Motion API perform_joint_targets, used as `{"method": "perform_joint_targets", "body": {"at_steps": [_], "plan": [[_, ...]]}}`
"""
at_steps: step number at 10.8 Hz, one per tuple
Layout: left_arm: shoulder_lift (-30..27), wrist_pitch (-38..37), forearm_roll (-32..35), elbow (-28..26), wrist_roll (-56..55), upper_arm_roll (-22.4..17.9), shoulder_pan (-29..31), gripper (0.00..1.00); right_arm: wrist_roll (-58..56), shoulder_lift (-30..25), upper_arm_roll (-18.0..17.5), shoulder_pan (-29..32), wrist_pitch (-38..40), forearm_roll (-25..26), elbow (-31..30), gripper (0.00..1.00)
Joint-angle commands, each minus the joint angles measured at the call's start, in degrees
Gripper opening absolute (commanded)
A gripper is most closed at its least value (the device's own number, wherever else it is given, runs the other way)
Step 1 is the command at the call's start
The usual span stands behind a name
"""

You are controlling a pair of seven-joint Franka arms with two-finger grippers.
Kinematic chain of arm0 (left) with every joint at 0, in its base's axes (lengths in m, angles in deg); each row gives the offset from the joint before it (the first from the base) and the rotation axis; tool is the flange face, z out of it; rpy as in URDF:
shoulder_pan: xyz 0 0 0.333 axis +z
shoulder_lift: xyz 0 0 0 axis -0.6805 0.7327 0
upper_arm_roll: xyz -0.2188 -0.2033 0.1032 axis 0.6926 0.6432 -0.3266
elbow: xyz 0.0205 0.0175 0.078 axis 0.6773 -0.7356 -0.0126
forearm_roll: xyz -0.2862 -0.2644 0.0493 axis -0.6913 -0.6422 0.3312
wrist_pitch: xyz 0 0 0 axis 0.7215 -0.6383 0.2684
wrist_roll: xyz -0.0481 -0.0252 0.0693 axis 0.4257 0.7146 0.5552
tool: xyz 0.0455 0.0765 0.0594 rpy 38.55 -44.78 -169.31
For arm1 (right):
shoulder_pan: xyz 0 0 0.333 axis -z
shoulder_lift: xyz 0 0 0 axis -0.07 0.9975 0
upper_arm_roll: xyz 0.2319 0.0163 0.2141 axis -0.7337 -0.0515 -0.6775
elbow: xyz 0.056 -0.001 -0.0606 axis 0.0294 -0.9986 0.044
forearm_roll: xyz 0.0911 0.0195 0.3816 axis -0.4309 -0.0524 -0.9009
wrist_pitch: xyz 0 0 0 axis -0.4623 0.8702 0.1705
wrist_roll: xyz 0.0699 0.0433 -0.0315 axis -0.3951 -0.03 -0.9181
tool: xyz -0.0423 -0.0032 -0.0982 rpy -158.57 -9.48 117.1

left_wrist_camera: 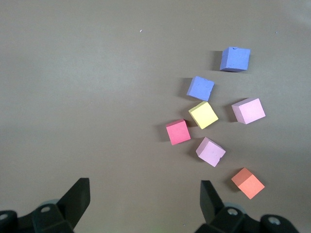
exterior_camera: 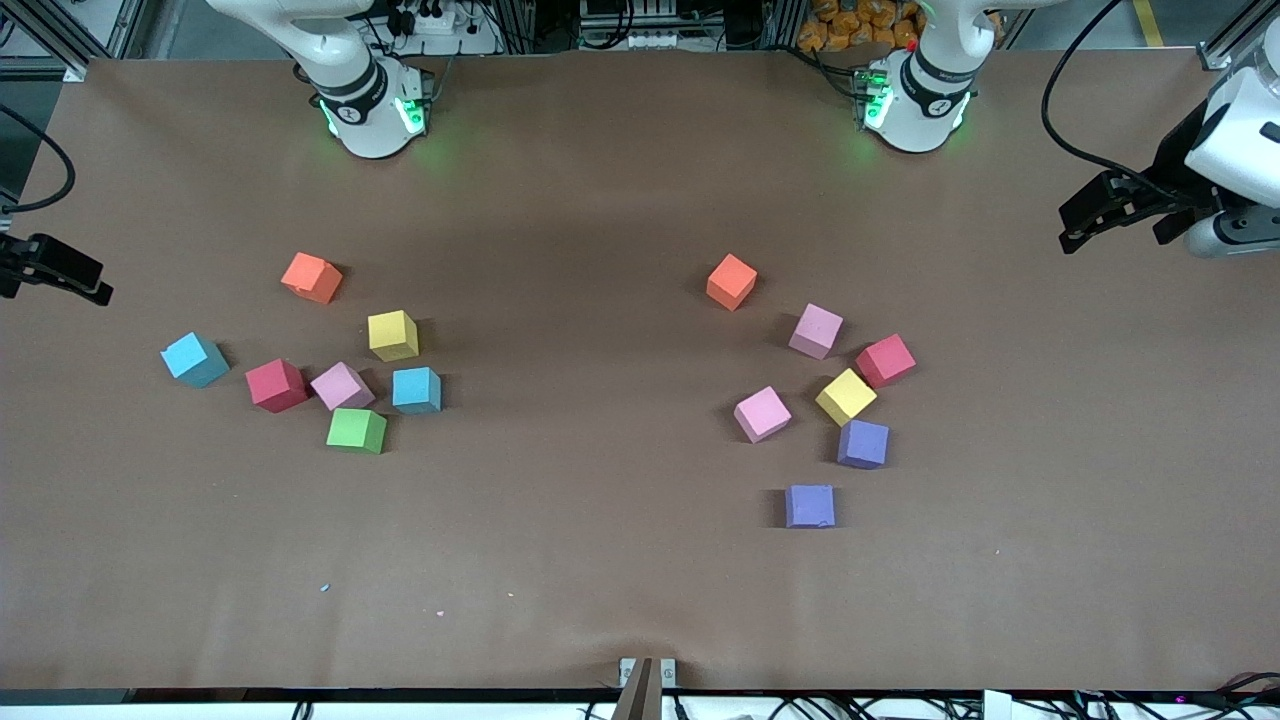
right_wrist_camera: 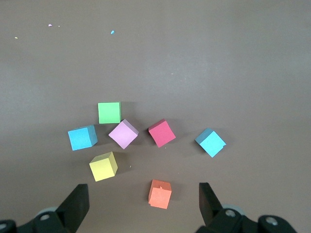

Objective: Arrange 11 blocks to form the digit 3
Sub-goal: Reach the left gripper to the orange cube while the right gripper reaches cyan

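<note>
With no digit begun, the blocks (exterior_camera: 392, 335) lie in two loose clusters at mid-frame in the front view, one at each arm's end, while the left gripper (left_wrist_camera: 142, 201) and right gripper (right_wrist_camera: 141, 204) hover open, empty, equally placed.

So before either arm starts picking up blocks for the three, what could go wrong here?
The pink block sits packed between the red block, green block and blue block, so open fingers may knock its neighbours. The yellow block crowds a purple block likewise. Many cubes lie rotated, so an unaligned hand may grip corners.
</note>
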State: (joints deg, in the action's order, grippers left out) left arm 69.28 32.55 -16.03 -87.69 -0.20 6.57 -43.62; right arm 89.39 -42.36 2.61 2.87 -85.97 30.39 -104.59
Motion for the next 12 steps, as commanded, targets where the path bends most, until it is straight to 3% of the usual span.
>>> {"method": "perform_joint_targets", "body": {"at_steps": [1,4,8,10,12], "plan": [[0.2,-0.1,-2.4,0.9,3.5,-0.7,-0.1,1.0,0.8,0.1,-0.2,0.3,0.2,-0.3,0.6,1.0],[2.3,1.3,-5.4,0.3,3.5,-0.7,-0.8,1.0,0.6,0.1,0.1,0.5,0.3,-3.3,0.6,1.0],[2.7,13.2,-3.9,-11.5,-7.8,-0.3,-12.0,1.0,0.5,0.2,0.0,0.4,0.7,-3.3,0.5,1.0],[5.9,16.5,-3.9,-13.5,-12.2,1.2,-14.3,1.0,0.5,0.8,-0.2,-0.7,0.8,-3.3,0.3,1.0],[6.8,27.7,-3.9,-20.9,-21.0,3.4,-15.1,1.0,-0.3,3.1,-0.2,-4.2,1.0,-3.2,0.1,1.0]]}}
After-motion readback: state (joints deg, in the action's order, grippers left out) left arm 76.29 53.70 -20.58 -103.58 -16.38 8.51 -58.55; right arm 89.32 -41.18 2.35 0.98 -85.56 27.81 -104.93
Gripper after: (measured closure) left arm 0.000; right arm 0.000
